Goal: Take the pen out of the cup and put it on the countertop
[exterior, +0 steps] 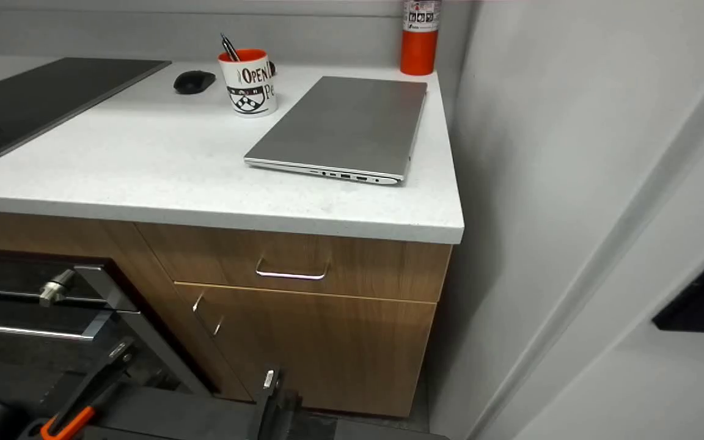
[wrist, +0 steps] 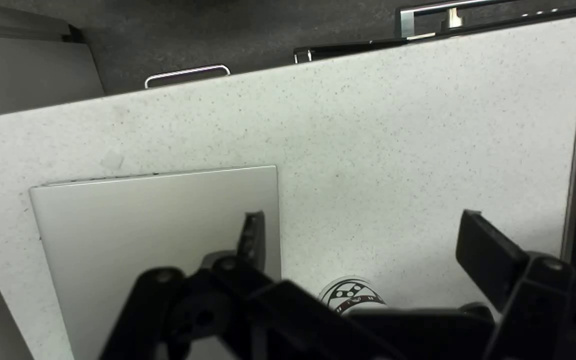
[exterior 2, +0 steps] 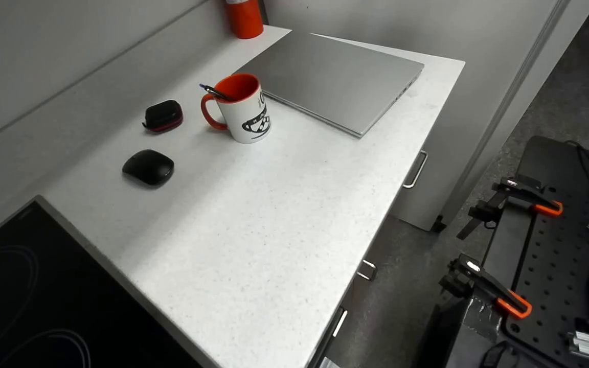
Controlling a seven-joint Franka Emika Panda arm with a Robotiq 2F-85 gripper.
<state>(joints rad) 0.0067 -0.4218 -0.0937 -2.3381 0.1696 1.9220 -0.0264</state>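
"are we holding the black, two-fingered gripper [wrist: 363,213] apart?"

"yes, spread wide; below us, the slim dark pen [exterior 2: 216,92] is leaning in the white, red-rimmed mug [exterior 2: 242,113], slanting towards its red handle [exterior 2: 217,124]."

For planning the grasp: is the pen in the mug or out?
In: both exterior views show the pen protruding from the mug.

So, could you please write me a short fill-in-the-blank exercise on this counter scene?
In an exterior view, the topmost readable word on the cup is ____.
Sticking up out of the cup is a ____.
The laptop on the countertop isn't open; it is ____.
In the wrist view, the jaws stand apart, gripping ____.

Missing words: OPEN; pen; closed; nothing.
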